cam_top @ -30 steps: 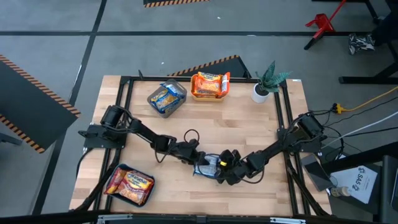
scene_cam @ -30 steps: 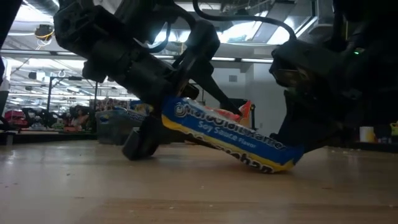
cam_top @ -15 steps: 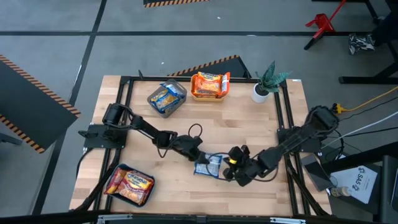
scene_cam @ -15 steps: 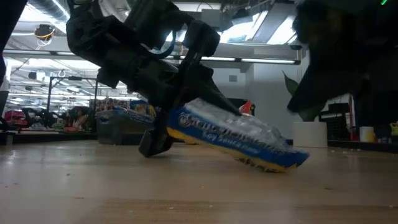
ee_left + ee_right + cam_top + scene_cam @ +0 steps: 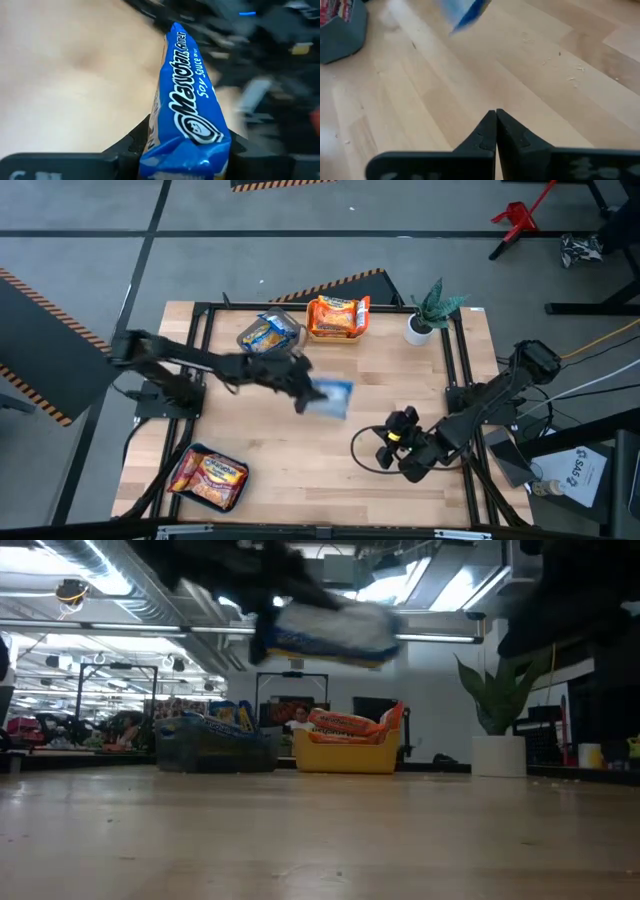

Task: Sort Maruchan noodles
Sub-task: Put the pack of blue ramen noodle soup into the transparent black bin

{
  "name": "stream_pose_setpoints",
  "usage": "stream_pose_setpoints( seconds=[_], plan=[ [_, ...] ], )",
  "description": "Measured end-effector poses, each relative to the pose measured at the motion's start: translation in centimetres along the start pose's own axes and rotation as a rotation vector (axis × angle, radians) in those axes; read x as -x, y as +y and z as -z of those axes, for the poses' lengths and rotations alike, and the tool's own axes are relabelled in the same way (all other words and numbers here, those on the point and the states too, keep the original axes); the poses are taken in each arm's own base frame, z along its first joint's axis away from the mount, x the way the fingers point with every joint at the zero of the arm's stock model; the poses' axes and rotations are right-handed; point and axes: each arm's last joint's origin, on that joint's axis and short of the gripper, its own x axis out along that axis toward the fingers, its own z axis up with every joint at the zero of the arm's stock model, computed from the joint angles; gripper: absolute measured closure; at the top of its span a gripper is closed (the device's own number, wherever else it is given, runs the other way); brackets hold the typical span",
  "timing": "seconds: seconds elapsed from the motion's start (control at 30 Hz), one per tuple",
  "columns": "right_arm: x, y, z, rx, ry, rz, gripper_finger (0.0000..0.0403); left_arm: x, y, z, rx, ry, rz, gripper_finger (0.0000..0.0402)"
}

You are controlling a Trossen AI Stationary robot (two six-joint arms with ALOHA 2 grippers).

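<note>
A blue Maruchan noodle packet [image 5: 332,397] hangs in the air over the middle of the table, high up in the low view [image 5: 330,632]. My left gripper [image 5: 306,394] is shut on it. My right gripper [image 5: 388,444] is shut on nothing, above the wood nearer the table's right front; its closed fingers [image 5: 496,125] point at bare boards. Further packets lie in three bins: blue ones in the grey bin [image 5: 268,336], orange ones in the orange bin [image 5: 338,317], red ones in the teal bin [image 5: 208,477]. My left gripper pinches one end of the blue packet [image 5: 186,150] between its two fingers [image 5: 131,146], which stand on either flat face. The packet reaches straight out past the fingertips, one flat face up, toward the table's right. It is lifted clear of the table.
A potted plant [image 5: 428,315] in a white pot stands at the far right corner. The grey and orange bins sit side by side at the far edge, the teal bin [image 5: 340,25] at the near left corner. Bare wood lies between them.
My left gripper has risen and swung toward the far edge, rolling as it went. The blue packet, which lay slanted with one end on the table, has come up clear with it. My right gripper has drawn away from the packet, up and toward the table's right.
</note>
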Motion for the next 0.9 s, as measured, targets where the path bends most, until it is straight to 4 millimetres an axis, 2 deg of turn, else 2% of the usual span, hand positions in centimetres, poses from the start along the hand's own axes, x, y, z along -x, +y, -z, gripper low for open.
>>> stream_pose_setpoints(
  seconds=[0.1, 0.23, 0.3, 0.37, 0.6, 0.77, 0.9],
  plan=[
    [-0.3, 0.0, 0.1, 0.004, -0.002, 0.014, 0.0403, 4.1, 0.1, -1.6, -0.231, -0.093, -0.254, 0.0284],
    [-0.6, -0.2, 0.2, 0.014, 0.0, 0.032, 0.0403, 9.5, 0.0, -2.7, -0.621, -0.162, -0.703, 0.0284],
    [-0.7, -0.1, 0.3, 0.015, -0.001, 0.034, 0.0403, 11.3, -0.1, -2.9, -0.753, -0.161, -0.882, 0.0284],
    [-0.8, -0.2, 0.4, 0.024, 0.003, 0.042, 0.0403, 12.4, -0.1, -3.0, -0.863, -0.115, -0.96, 0.0284],
    [-1.0, -0.1, 0.5, 0.029, -0.005, 0.05, 0.0403, 13.6, 1.7, -0.7, -1.116, 0.317, -1.079, 0.0283],
    [-1.0, -0.1, 0.5, 0.031, -0.007, 0.053, 0.0403, 12.9, 3.3, 0.9, -1.295, 0.53, -1.178, 0.0281],
    [-1.0, -0.1, 0.5, 0.029, -0.007, 0.052, 0.0403, 12.0, 4.6, 2.4, -1.38, 0.639, -1.12, 0.028]
  ],
)
